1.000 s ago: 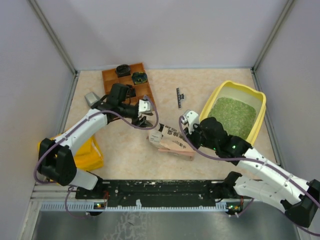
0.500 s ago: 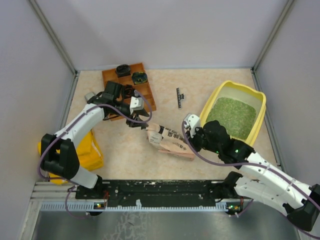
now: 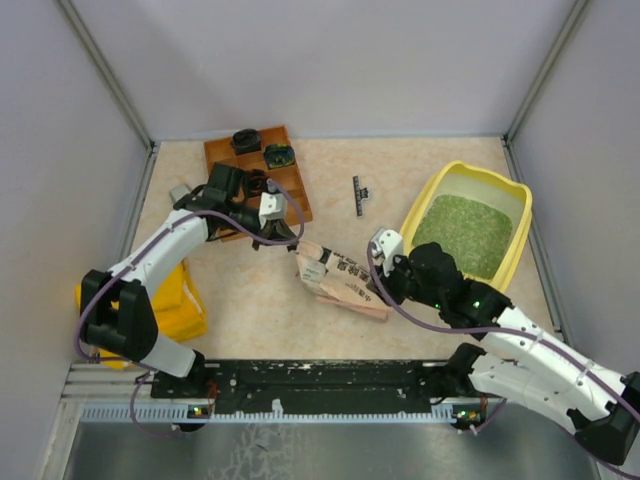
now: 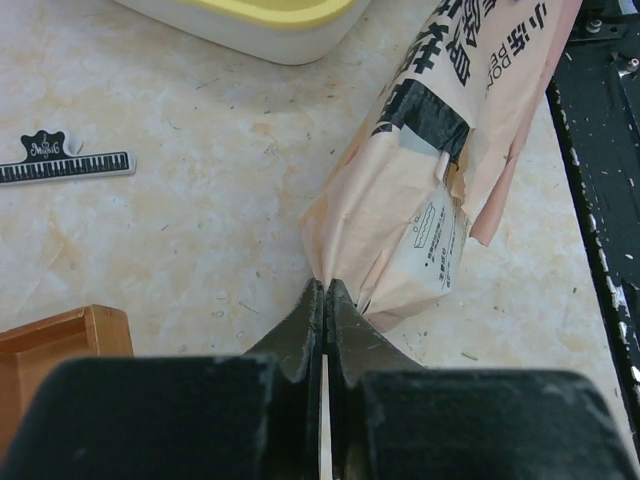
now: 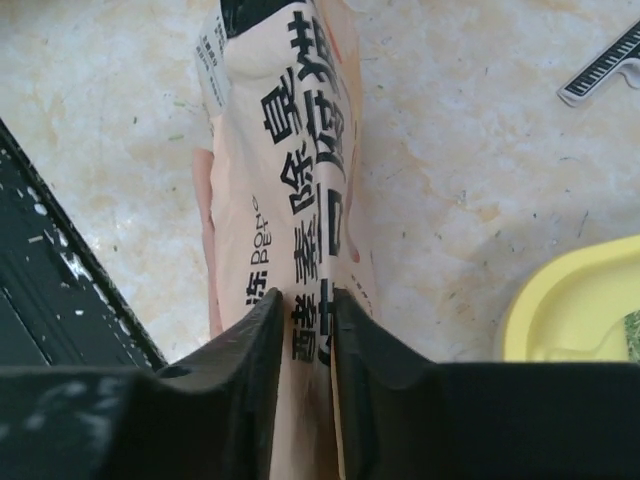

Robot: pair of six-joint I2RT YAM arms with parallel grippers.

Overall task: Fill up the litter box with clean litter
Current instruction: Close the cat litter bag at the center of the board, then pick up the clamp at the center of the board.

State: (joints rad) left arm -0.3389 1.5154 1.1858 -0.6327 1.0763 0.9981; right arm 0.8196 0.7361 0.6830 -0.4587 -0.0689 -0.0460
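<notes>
On the desk (image 3: 240, 300), the biggest thing I see is the yellow litter box (image 3: 478, 170), sitting at the far right, upright and apart from both arms. Green litter (image 3: 465, 233) covers its floor in a fairly even bed, so I judge the filling largely done. At most a top-up and clearing the packaging are left. The pink pouch (image 3: 340, 280) is held up off the desk between the arms, just beside the box. My right fingers (image 5: 262, 330) stand a narrow gap apart at its near end, and I cannot tell whether they pinch a fold. My left fingers (image 4: 310, 320) are pressed together, their tips touching the pouch's far corner.
</notes>
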